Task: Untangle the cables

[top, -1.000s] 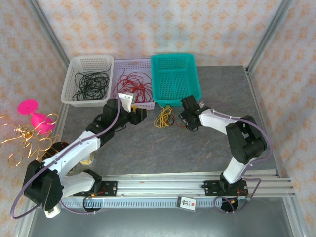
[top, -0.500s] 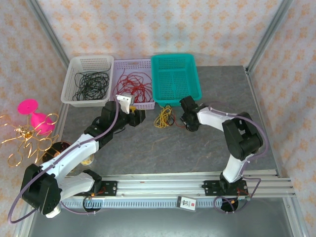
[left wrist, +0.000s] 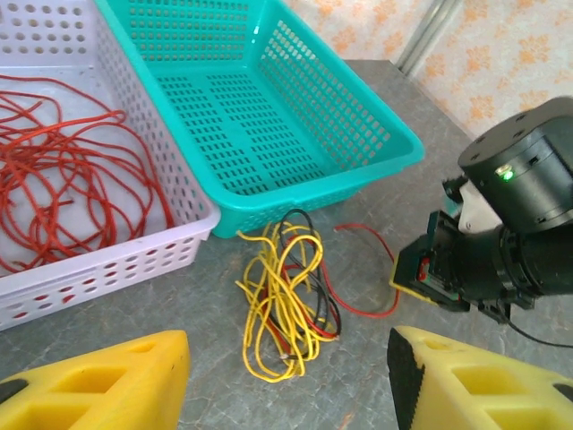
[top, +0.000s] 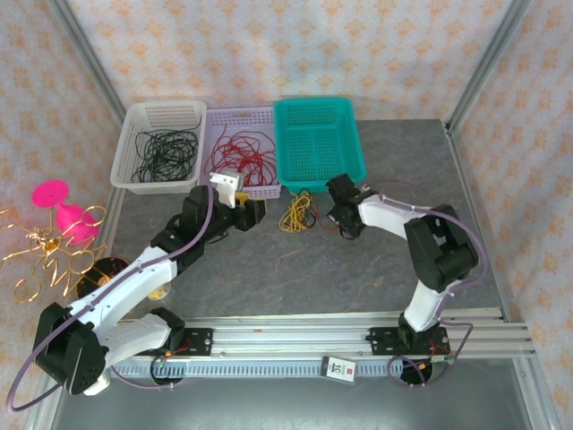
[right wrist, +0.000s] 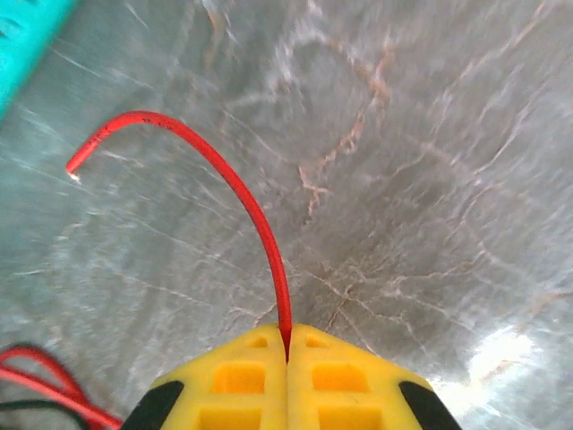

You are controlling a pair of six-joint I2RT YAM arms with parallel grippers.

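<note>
The cables [top: 296,213] lie on the table [top: 295,269], just in front of the teal basket [top: 320,101] and between the two grippers. The bundle is a loose knot of yellow loops with red and black strands running through it.

Right gripper [right wrist: 286,345]: jaws fully closed, clamping a red wire [right wrist: 255,215] at the fingertips. From the clamp point the wire arcs up and left to a free end. In the left wrist view, the red wire [left wrist: 372,269] leaves the bundle, curves across the table and reaches the right gripper [left wrist: 419,276], which sits low and close to the right of the bundle.

Left gripper [left wrist: 285,358]: jaws wide apart, holding nothing. Its fingers [left wrist: 116,376] frame the bundle from the near side without touching it. From above, the left gripper [top: 252,213] stands just left of the cables.

Three baskets stand side by side along the far part of the table. The white basket [top: 159,109] holds black wires [top: 163,152]. The lilac basket [top: 240,114] holds a red coil [top: 240,159]. The teal basket stands to their right.
</note>
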